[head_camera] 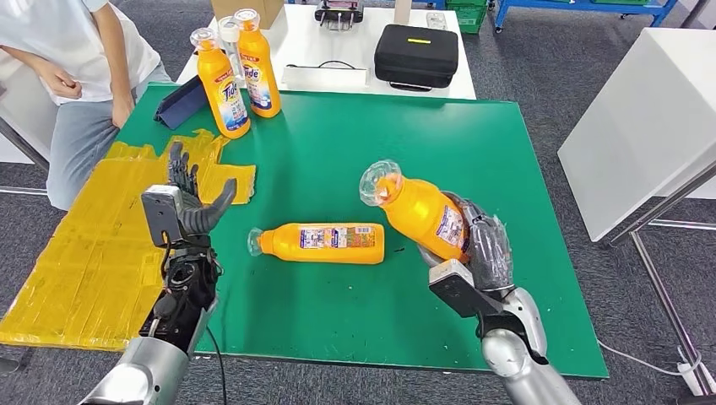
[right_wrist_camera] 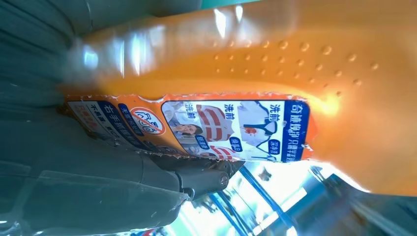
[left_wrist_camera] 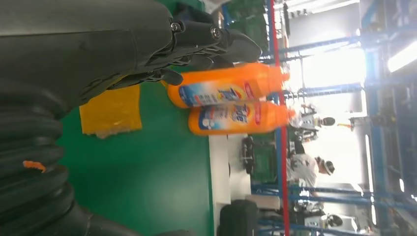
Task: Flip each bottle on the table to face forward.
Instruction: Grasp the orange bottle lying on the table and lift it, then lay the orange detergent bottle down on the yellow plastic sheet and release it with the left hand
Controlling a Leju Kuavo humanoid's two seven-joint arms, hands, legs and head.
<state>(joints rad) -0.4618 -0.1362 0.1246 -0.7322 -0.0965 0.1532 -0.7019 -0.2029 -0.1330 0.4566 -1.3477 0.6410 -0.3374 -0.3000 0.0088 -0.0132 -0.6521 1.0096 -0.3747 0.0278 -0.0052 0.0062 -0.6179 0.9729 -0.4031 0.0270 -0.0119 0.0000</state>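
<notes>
Four orange bottles are before us on the green table (head_camera: 473, 152). Our right hand (head_camera: 485, 245) grips one bottle (head_camera: 418, 211) around its lower body, lifted and tilted with its clear cap pointing up and away to the left; in the right wrist view its back label (right_wrist_camera: 196, 125) with small pictures faces the camera. Just to the left of it, a second bottle (head_camera: 325, 243) lies flat on its side on the table, cap toward our left arm, its small-print label turned upward. The base of this lying bottle is close to the held one, with a narrow strip of green between them.

Our left hand (head_camera: 192, 202) hovers above the table's left edge, empty, with its fingers spread and pointing up. It is well apart from the lying bottle.

At the far left corner two upright bottles (head_camera: 224, 84) stand touching side by side, front labels toward us, and a dark blue case (head_camera: 179, 103) leans just beside them. Yellow sheets (head_camera: 93, 253) cover the left part of the table top. A seated person (head_camera: 76, 76) is beyond that corner. Behind the green table a white table (head_camera: 304, 38) carries a black case (head_camera: 416, 55).
</notes>
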